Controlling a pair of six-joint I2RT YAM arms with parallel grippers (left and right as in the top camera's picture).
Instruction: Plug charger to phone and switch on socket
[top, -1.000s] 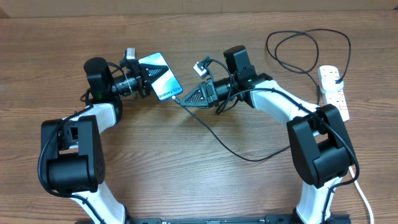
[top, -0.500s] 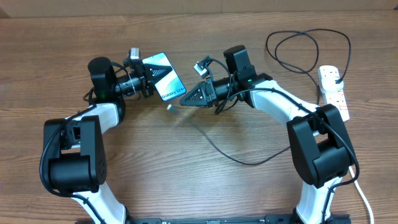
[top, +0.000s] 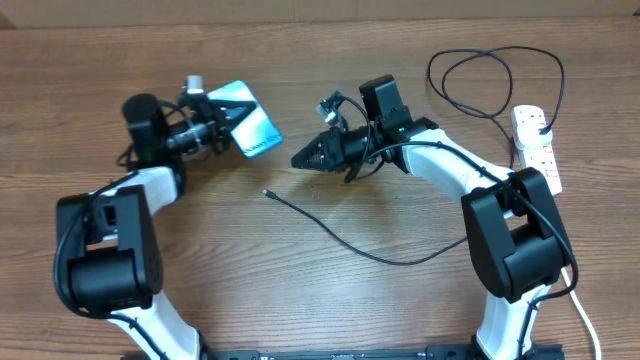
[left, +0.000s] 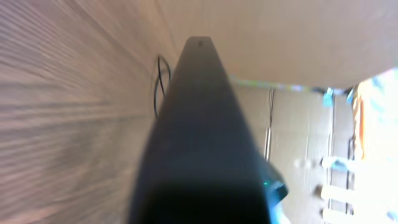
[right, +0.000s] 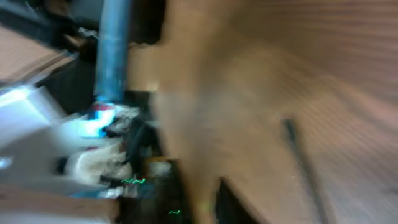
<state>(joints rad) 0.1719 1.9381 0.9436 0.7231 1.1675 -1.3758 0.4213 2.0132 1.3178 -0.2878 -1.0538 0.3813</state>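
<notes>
Phone (top: 250, 128) is clamped in the left gripper (top: 222, 122) and held tilted above the table (top: 330, 310), its dark edge filling the left wrist view. Charger (top: 270, 193) lies loose on the table, its connector end near the phone on the robot's side and touching neither gripper, the cable running away from the phone toward the socket (top: 535, 148). Right gripper (top: 300, 159) hovers beside the phone, pointing at it, but the blurred right wrist view leaves it unclear whether its fingers are parted or closed.
</notes>
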